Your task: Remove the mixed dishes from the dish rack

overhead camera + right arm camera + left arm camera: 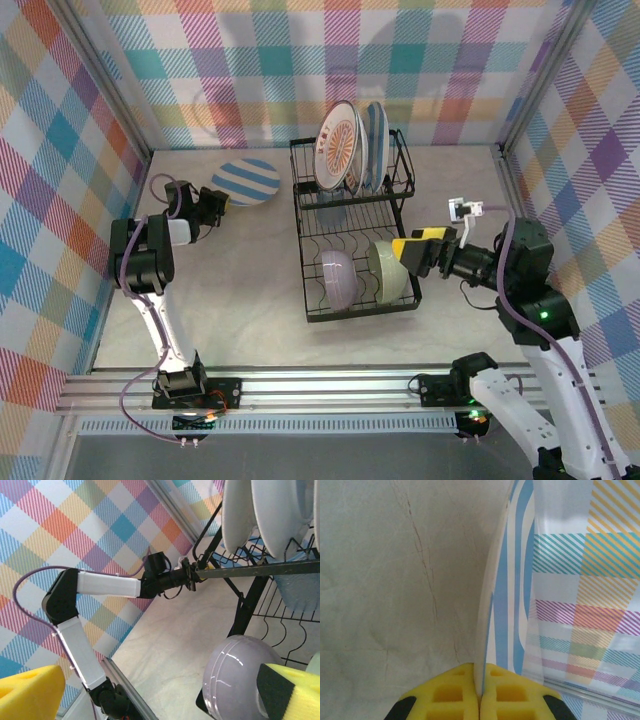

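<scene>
Yellow pads, left gripper [480, 697]: pressed shut on the rim of the blue-and-white striped plate [507, 595], which runs edge-on away from the fingers toward 12 o'clock in the wrist view.
Striped plate from above: already out of the dish rack [296, 170], at its 9 o'clock side and at 2 o'clock from the left gripper. It sits low over the table [250, 290]; whether it rests there I cannot tell.
Left in the rack: the sunburst plate [338, 148] and a second striped plate [376, 140] stand upright in the upper basket at the 12 o'clock end. The lavender bowl [338, 278] and the pale green bowl [388, 270] stand on edge in the lower tray at the 6 o'clock end.
Right gripper [418, 250]: fingers spread wide and empty, just beside the lower tray's 3 o'clock side.
Deciding relation: the pale green bowl lies at 8 o'clock from the right gripper and very near it, with the lavender bowl beyond at 9 o'clock. The right arm is far nearer to both, since the left is across the rack and occupied.
Bowl axis: the rims stand roughly upright, so the spread fingers would probably need to straddle a rim — one inside, one outside.
Likely step: release the plate on the left, bowl pick on the right.
</scene>
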### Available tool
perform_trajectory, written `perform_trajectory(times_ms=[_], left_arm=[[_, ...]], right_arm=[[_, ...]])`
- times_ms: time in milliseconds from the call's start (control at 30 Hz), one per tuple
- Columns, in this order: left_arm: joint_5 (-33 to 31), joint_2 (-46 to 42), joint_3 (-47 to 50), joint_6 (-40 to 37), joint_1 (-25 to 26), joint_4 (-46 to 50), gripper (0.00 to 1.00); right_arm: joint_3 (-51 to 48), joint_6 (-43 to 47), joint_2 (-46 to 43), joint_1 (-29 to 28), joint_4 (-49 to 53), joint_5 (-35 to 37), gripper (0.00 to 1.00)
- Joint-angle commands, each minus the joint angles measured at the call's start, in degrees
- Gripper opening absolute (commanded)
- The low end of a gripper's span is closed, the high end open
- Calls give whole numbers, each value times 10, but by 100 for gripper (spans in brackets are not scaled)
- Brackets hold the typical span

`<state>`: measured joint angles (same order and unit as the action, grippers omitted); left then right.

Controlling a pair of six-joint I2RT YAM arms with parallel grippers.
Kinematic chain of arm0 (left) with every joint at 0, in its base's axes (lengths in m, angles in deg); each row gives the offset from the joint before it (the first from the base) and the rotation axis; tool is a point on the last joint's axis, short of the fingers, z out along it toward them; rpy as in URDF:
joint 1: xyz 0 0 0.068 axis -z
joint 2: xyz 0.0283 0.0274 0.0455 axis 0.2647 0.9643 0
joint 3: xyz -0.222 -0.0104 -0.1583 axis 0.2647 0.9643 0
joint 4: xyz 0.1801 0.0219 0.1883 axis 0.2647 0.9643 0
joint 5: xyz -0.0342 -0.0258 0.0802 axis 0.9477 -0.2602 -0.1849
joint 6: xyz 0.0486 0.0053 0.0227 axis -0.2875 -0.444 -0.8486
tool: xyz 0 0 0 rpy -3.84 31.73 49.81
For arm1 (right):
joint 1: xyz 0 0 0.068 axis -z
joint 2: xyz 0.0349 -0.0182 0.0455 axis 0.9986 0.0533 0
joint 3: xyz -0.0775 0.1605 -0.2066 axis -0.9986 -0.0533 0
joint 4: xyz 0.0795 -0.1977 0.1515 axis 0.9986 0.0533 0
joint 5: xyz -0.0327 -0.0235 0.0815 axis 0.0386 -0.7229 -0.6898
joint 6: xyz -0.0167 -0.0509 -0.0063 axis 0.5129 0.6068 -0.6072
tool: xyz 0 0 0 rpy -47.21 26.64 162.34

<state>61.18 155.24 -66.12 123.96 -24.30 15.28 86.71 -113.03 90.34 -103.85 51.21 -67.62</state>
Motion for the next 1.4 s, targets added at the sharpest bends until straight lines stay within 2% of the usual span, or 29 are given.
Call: perform_trajectory(times_ms=[0,133,533,667,833,900,933,967,1233,1367], left_arm=[[26,9,-34,-12,-13,-37,0],[12,11,-40,-32,-15,-4,0],[11,41,-41,-27,-23,-5,0],[12,42,-42,-29,-24,-2,14],[12,36,-41,-31,-26,3,43],[8,28,-39,-38,-25,14,60],[6,22,-39,-44,-26,21,83],[4,17,-39,-51,-26,30,100],[-15,-22,-32,-57,-33,90,100],[-51,-66,-24,-63,-33,146,100]], right_arm=[[-5,0,-16,-1,18,-19,99],[1,1,-24,-1,40,-15,99],[-12,-9,-39,-1,34,-23,99],[-12,-9,-42,-1,38,-21,99],[-10,-12,-40,-1,39,-19,99],[-8,-11,-38,-1,39,-21,99],[-9,-10,-38,-1,37,-23,99],[-9,-11,-37,-1,32,-28,99],[-4,-20,-17,-1,-3,-52,99],[0,-22,-5,-1,-17,-55,99]])
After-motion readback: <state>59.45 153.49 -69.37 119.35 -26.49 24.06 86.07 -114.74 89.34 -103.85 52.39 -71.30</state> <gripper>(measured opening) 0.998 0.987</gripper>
